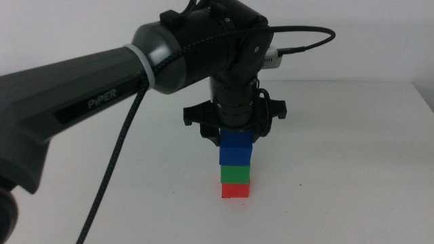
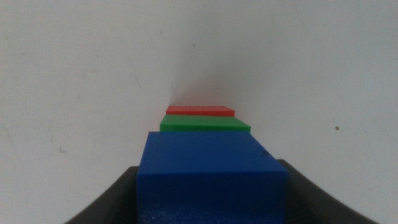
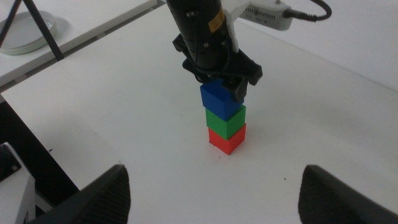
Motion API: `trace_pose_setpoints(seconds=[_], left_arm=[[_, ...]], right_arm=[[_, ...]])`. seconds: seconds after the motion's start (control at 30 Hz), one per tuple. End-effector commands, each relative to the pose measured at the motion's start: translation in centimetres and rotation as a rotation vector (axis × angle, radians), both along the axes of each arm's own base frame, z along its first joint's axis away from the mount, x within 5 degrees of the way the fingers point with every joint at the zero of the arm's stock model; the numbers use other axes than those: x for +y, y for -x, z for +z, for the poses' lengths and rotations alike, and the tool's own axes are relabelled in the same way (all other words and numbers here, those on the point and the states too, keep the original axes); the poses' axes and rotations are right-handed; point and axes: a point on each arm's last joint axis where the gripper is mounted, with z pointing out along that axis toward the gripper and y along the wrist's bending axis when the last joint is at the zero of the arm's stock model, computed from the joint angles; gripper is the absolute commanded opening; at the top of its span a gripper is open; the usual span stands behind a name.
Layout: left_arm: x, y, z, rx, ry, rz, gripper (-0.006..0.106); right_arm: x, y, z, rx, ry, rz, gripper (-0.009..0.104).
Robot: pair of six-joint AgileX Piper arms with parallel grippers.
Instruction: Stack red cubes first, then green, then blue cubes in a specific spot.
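Note:
The red cube (image 1: 235, 190) sits on the white table at the spot, with the green cube (image 1: 235, 173) on it and the blue cube (image 1: 235, 149) on top, all roughly aligned. My left gripper (image 1: 235, 135) reaches down from above and is shut on the blue cube's upper part. In the left wrist view the blue cube (image 2: 211, 177) fills the gap between the jaws, with the green cube (image 2: 205, 124) and red cube (image 2: 200, 111) edges below it. My right gripper (image 3: 214, 199) hangs open and apart, facing the stack (image 3: 225, 120).
The left arm's black cable (image 1: 115, 169) hangs over the table's left half. A white round object (image 3: 18, 31) and dark rods lie beyond the table edge. The bare white tabletop (image 1: 339, 169) surrounds the stack.

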Motion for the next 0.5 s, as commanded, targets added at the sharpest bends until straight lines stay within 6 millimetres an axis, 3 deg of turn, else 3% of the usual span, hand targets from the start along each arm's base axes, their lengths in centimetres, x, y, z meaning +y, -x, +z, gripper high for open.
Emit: trace_pose_setpoints(seconds=[0.0, 0.47], left_arm=[[-0.06, -0.02, -0.11, 0.008, 0.010, 0.015, -0.002], [-0.03, -0.30, -0.56, -0.002, -0.017, 0.013, -0.002]], right_arm=[[-0.16, 0.06, 0.05, -0.017, -0.004, 0.003, 0.092], [-0.16, 0.06, 0.05, -0.017, -0.004, 0.003, 0.092]])
